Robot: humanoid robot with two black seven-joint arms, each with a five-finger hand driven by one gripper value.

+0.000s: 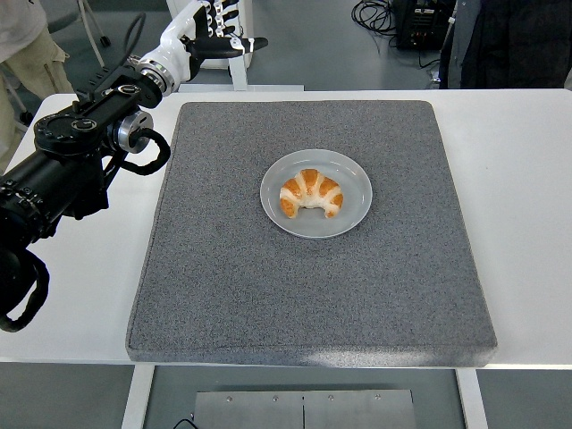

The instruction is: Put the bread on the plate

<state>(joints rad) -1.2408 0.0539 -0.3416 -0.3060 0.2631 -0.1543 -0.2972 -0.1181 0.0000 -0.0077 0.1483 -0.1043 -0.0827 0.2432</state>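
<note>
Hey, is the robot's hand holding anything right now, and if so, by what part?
Nothing is held. The left hand is empty, up past the table's far edge, fingers relaxed. The croissant lies on the plate, untouched.

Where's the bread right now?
In the head view, the bread lies on the plate at the middle of the grey mat, well clear of the left robot hand.

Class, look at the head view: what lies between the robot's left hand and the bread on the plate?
Only bare grey mat. In the head view nothing lies between the left hand, raised past the table's far edge, and the bread on the plate.
</note>
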